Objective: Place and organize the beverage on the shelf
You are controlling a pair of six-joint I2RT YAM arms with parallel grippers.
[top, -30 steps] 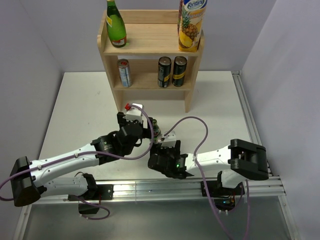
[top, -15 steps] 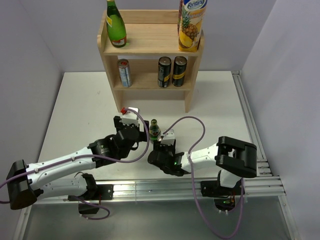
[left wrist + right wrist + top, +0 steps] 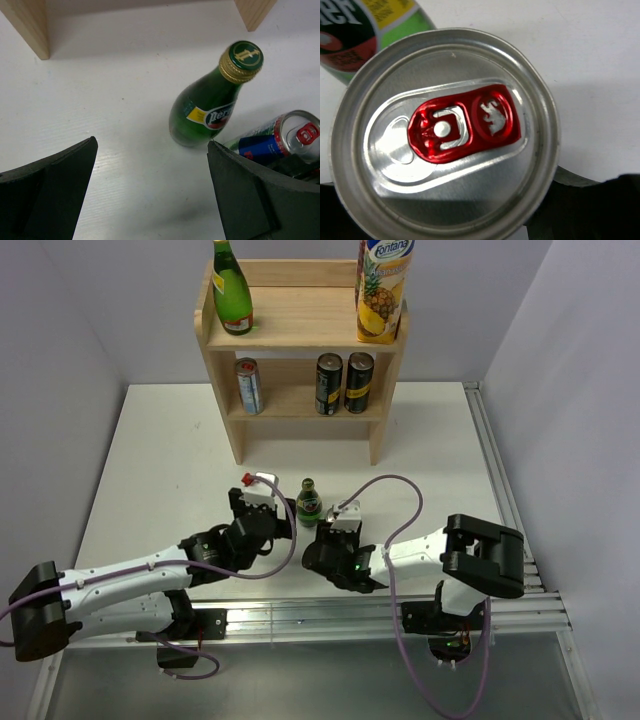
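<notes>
The left gripper, its fingers spread wide and holding nothing, is aimed at a small green bottle that stands upright near the middle of the worktop. The right gripper is closed around a silver-and-blue can with a red tab, held just beside that bottle. The shelf is set at the middle of the far edge, well apart, with a taller bottle and a juice carton on its top board and three cans below.

Juice carton: "Fontana". Label on green bottle: "Perri…", probably Perrier, rest turned away.
</notes>
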